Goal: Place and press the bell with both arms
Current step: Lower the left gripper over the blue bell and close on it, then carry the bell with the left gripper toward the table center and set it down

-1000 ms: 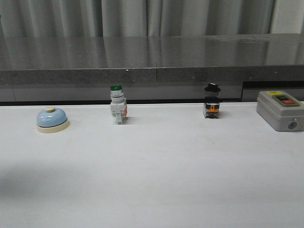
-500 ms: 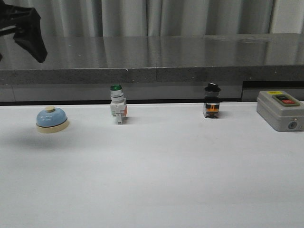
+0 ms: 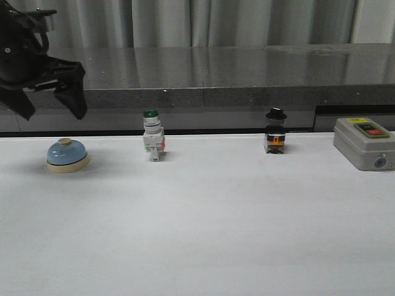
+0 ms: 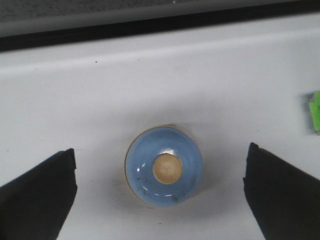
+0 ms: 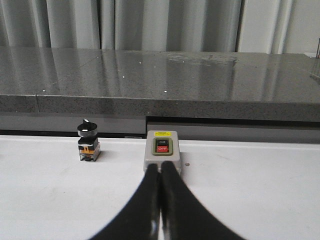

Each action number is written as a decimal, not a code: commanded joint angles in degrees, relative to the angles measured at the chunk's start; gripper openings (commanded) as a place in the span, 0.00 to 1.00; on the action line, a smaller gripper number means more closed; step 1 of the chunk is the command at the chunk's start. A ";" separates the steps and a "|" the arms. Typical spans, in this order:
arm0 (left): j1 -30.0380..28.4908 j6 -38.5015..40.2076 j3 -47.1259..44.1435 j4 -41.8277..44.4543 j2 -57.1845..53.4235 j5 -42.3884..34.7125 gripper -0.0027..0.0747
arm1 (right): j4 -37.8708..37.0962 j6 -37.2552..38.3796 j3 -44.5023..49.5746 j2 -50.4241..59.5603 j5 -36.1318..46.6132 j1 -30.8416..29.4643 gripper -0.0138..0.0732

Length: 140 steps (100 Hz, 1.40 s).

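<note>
**Left gripper above bell**

On the white table [image 3: 203, 234], at the far left, the bell [image 3: 68, 155] stands upright. Above it hangs the left gripper [image 3: 50, 110], fingers spread wide. The right gripper [image 5: 161, 200] shows fingers pressed together, empty.

bell [image 3: 68, 155] | light-blue dome, cream base, cream knob | sitting upright on bench [image 3: 203, 228] | lying well left of green-capped switch [image 3: 152, 142], apart

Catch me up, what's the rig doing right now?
The left gripper hangs open right above the light-blue bell on the white table, fingers straddling it in the wrist view, not touching. The right gripper is shut and empty, facing the grey button box. The bell is not yet gripped.
</note>
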<state>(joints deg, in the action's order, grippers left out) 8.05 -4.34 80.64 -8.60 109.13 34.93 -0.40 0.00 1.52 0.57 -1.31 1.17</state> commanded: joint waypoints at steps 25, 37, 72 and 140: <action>1.44 -0.21 2.36 0.30 1.84 -2.92 0.86 | -0.53 -0.38 -0.86 1.04 4.80 -0.34 0.09; 1.44 -0.21 2.55 0.30 3.74 -2.92 0.86 | -0.53 -0.38 -0.86 1.04 4.80 -0.34 0.09; 1.44 -0.21 2.55 0.57 5.20 -3.48 0.80 | -0.53 -0.38 -0.86 1.04 4.80 -0.34 0.09; 1.44 -0.21 2.78 0.71 3.62 -0.81 0.37 | -0.53 -0.38 -0.86 1.04 4.80 -0.34 0.09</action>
<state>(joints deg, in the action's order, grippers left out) 9.14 -4.53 81.66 -7.59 117.30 34.23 -0.40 0.00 1.52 0.57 -1.31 1.17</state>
